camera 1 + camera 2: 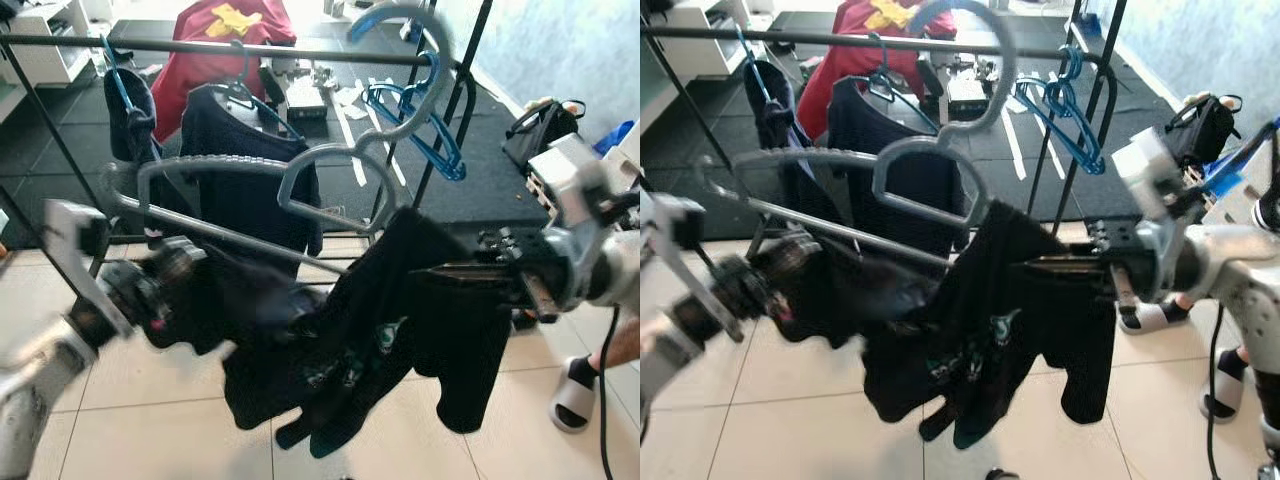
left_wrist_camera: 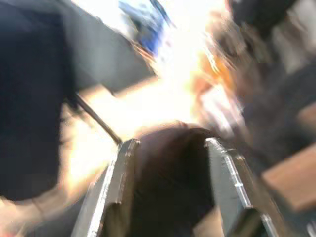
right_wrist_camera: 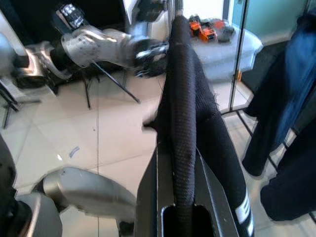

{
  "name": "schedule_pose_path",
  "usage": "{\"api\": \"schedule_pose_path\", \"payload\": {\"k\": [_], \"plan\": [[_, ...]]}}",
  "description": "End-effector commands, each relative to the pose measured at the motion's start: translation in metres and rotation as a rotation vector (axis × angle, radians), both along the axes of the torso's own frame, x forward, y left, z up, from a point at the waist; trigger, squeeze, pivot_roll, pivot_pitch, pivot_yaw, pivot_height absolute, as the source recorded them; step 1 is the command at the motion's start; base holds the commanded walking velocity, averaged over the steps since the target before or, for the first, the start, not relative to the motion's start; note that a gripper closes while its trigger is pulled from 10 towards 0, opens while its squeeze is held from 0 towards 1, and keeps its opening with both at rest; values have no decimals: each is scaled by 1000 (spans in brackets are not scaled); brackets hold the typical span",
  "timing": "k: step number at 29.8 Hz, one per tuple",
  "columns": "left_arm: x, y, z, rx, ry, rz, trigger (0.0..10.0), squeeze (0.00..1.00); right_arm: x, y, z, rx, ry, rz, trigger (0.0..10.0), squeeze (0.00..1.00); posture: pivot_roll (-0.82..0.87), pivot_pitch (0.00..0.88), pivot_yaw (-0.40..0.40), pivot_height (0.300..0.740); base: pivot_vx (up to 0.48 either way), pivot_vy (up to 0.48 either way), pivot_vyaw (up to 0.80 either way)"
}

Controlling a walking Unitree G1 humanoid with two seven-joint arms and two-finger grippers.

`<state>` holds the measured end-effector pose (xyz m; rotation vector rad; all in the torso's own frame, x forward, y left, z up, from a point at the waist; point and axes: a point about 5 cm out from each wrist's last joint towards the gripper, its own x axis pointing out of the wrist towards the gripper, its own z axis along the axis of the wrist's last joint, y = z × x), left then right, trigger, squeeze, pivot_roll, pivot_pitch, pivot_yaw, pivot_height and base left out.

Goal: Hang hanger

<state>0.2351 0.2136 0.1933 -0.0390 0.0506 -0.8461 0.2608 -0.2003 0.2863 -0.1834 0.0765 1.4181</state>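
A big grey plastic hanger (image 1: pixel 250 190), chunky and ribbed along its top bar with a thick curved hook (image 1: pixel 420 60), is held up in front of a thin black metal clothes rail (image 1: pixel 250 48). A limp black garment (image 1: pixel 380 330) with a small teal print is draped over the hanger's right end and sags down toward the pale tiled floor (image 1: pixel 150 400).

The right hand (image 1: pixel 450 272) is seen clamped on a fold of that black fabric; in the right wrist view a tight, coarse-woven roll of cloth (image 3: pixel 183 98) is pinched between the two closed fingers. The left hand (image 1: pixel 165 275) sits at the hanger's left end, badly blurred. In the left wrist view its fingers (image 2: pixel 111 192) are spread with dark cloth between them, but whether anything is actually gripped can't be told.

On the rail, slim blue hangers (image 1: pixel 425 135) hang at the right, a dark shirt (image 1: pixel 250 160) on a blue hanger sits in the middle, and another dark piece (image 1: pixel 128 115) hangs at the left. A red garment (image 1: pixel 215 45) is seen on the far side of the rail.
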Motion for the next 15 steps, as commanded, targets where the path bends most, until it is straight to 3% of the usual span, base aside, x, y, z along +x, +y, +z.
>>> {"api": "schedule_pose_path", "payload": {"k": [1, 2, 3, 5, 7, 10, 11, 12, 14, 15], "plan": [[-5, 2, -4, 96, 31, -47, 10000, 1000, 0, 0, 0, -23, -11, 1, 0, 0, -148, 155, -18, 740, 0, 0, 0], [-12, 10, -6, 175, 67, -73, 10000, 1000, 1, -3, -3, -69, -7, -8, 0, 0, -147, 155, -18, 740, 0, 0, 0], [-12, 10, -6, 175, 67, -73, 10000, 1000, 1, -3, -3, -69, -7, -8, 0, 0, -147, 155, -18, 740, 0, 0, 0], [-25, 22, -2, 284, 101, -121, 10000, 1000, 2, -11, -12, -206, 2, -35, 0, 0, -150, 155, -20, 740, 0, 0, 0], [-25, 22, -2, 284, 101, -121, 10000, 1000, 2, -11, -12, -206, 2, -35, 0, 0, -150, 155, -20, 740, 0, 0, 0], [-21, 35, 14, 369, 29, -37, 10000, 1000, 5, -20, -20, -320, 10, -71, 0, 0, -152, 155, -26, 740, 0, 0, 0], [-21, 35, 14, 369, 29, -37, 10000, 1000, 5, -20, -20, -320, 10, -71, 0, 0, -152, 155, -26, 740, 0, 0, 0], [-12, 37, 32, 356, -66, 40, 10000, 1000, 7, -23, -24, -368, 15, -81, 0, 0, -152, 156, -28, 740, 0, 0, 0], [-12, 37, 32, 356, -66, 40, 10000, 1000, 7, -23, -24, -368, 15, -81, 0, 0, -152, 156, -28, 740, 0, 0, 0], [-9, 27, 58, 272, -190, 37, 10000, 1000, 8, -22, -28, -408, 19, -76, 0, 0, -158, 154, -27, 740, 0, 0, 0]]}}
